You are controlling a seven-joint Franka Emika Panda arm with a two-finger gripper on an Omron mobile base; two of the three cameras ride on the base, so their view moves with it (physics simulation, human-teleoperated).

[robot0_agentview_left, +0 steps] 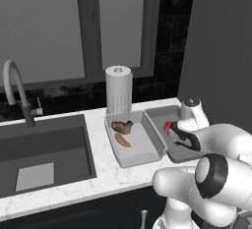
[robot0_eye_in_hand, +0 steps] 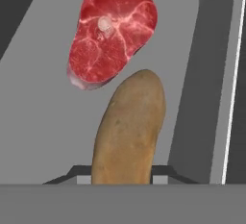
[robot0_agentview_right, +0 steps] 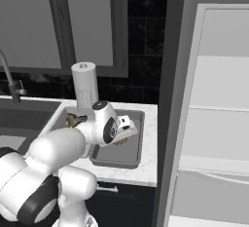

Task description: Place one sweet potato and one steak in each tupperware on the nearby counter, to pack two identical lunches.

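Note:
In the hand view my gripper [robot0_eye_in_hand: 122,174] is shut on a sweet potato [robot0_eye_in_hand: 129,128], an orange-brown tuber that sticks out past the dark fingertips [robot0_eye_in_hand: 166,171]. It hangs just above the floor of the darker grey tupperware [robot0_eye_in_hand: 43,122], right beside the bright red steak [robot0_eye_in_hand: 113,30] lying in that tray. From the left base view the red steak [robot0_agentview_left: 168,126] peeks out by my hand in the right tupperware [robot0_agentview_left: 160,112]. The lighter tupperware [robot0_agentview_left: 142,153] to its left holds a dark brown steak [robot0_agentview_left: 122,126] and another sweet potato [robot0_agentview_left: 122,140]. Both trays rest on the counter [robot0_agentview_left: 106,174].
A paper towel roll [robot0_agentview_left: 118,89] stands behind the trays. The dark sink [robot0_agentview_left: 44,149] with its faucet [robot0_agentview_left: 17,90] lies to the left. A tall grey fridge [robot0_agentview_right: 219,114] walls off the counter's right end.

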